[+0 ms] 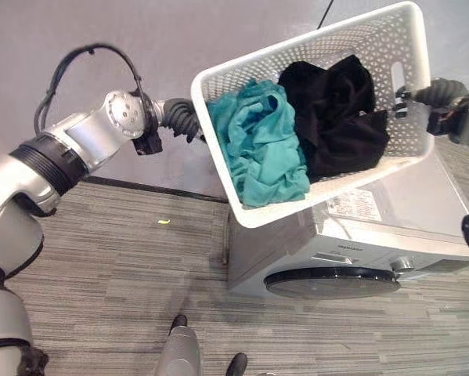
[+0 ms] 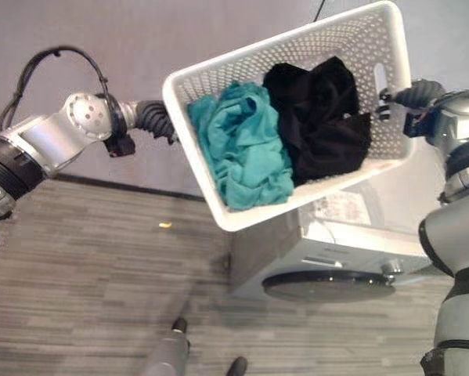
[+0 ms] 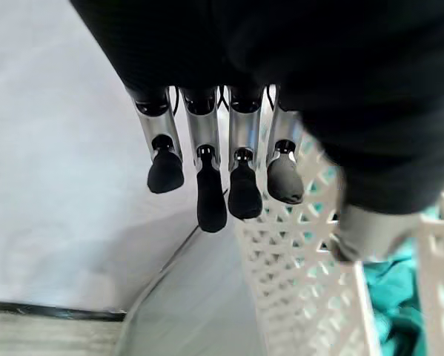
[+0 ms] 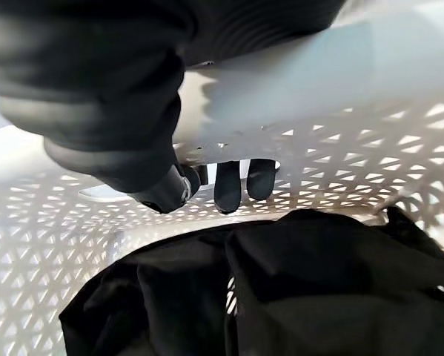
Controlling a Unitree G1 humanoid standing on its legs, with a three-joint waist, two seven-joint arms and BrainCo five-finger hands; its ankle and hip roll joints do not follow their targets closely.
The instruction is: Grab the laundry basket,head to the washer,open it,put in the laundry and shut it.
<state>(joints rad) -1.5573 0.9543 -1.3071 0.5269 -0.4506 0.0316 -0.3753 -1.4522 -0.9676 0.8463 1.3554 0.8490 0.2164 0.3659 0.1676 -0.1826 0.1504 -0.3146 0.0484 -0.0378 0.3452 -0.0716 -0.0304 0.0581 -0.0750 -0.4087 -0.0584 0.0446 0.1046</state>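
White perforated plastic laundry basket (image 1: 391, 149), teal (image 1: 261, 145) and black garments (image 1: 336, 117) inside, held tilted above grey washer (image 1: 422, 227): right hand (image 1: 422, 95) hooked through handle slot, left hand (image 1: 189, 124) fingers straight against end wall; advise levelling before lowering

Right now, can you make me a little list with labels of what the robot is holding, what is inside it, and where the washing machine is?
Held thing: white laundry basket, tilted, lifted above the washer
Inside: teal clothes and black clothes, side by side
Left hand: at one end of the basket, fingers straight down its outer wall
Right hand: fingers curled through the handle slot at the other end
Washer: grey, below the basket, door shut
Floor: striped grey
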